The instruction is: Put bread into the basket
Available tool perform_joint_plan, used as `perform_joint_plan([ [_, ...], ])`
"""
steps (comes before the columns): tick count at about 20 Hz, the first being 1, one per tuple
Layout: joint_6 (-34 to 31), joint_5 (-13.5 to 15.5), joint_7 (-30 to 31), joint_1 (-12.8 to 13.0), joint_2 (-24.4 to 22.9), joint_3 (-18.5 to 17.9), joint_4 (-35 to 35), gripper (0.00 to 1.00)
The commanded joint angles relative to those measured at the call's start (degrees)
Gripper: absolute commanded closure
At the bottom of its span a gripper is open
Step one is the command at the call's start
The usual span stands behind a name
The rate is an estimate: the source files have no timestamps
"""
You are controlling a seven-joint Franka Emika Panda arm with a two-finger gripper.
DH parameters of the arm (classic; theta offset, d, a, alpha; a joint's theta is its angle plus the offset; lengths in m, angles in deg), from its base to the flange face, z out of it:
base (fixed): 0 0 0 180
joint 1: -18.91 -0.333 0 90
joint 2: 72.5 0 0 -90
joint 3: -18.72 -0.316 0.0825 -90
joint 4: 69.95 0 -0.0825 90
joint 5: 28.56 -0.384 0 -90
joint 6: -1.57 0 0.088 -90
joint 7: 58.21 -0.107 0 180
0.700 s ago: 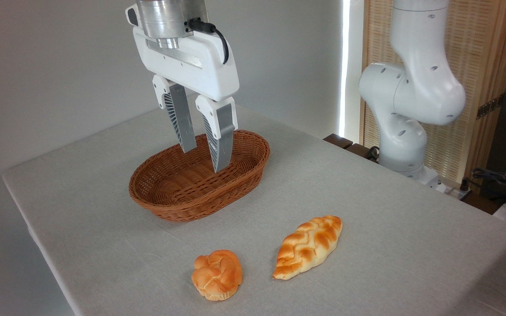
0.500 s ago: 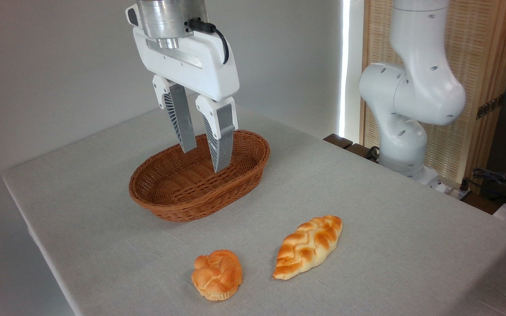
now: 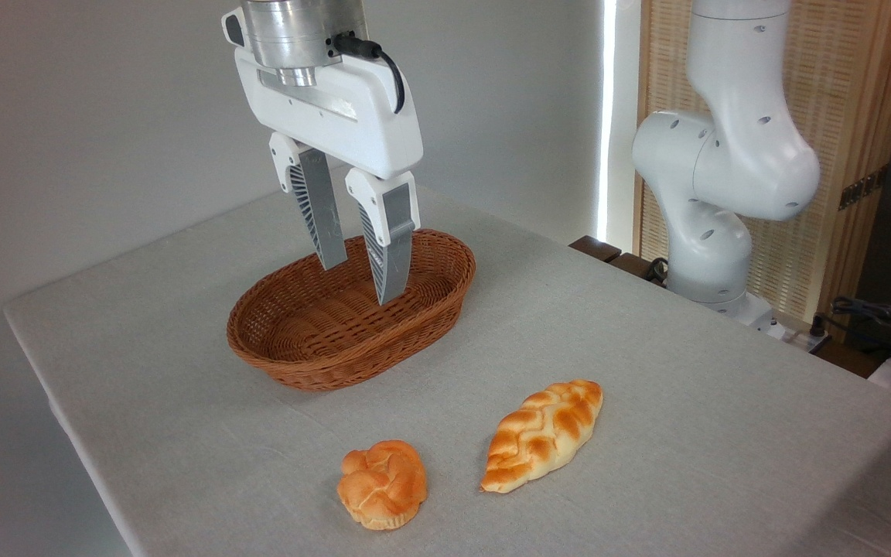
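My claw (image 3: 359, 285) hangs empty in front of the basket (image 3: 350, 319), its jaws fully open. I see the bread (image 3: 542, 435) lying near right on the table (image 3: 646, 371)

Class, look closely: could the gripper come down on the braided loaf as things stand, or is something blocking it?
Probably yes. The bread lies bare on the table, apart from the round bun and the basket. The open gripper hangs in front of the basket, empty.

Even, diffuse indoor lighting; a bright overexposed strip of daylight (image 3: 609, 116) at the upper right. Soft shadows lie on the table (image 3: 646, 348). Sharp focus, no motion blur.
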Motion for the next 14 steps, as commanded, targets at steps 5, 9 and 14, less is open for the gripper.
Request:
perform_joint_plan([
  [5,-1.57,0.73,-1.46,0.23,-0.36,-0.83,0.37,0.0],
  [9,-1.48,0.64,-1.29,0.23,-0.8,-0.83,0.02,0.0],
  [14,-1.22,0.47,-1.38,0.23,-2.29,-1.97,-1.65,0.0],
])
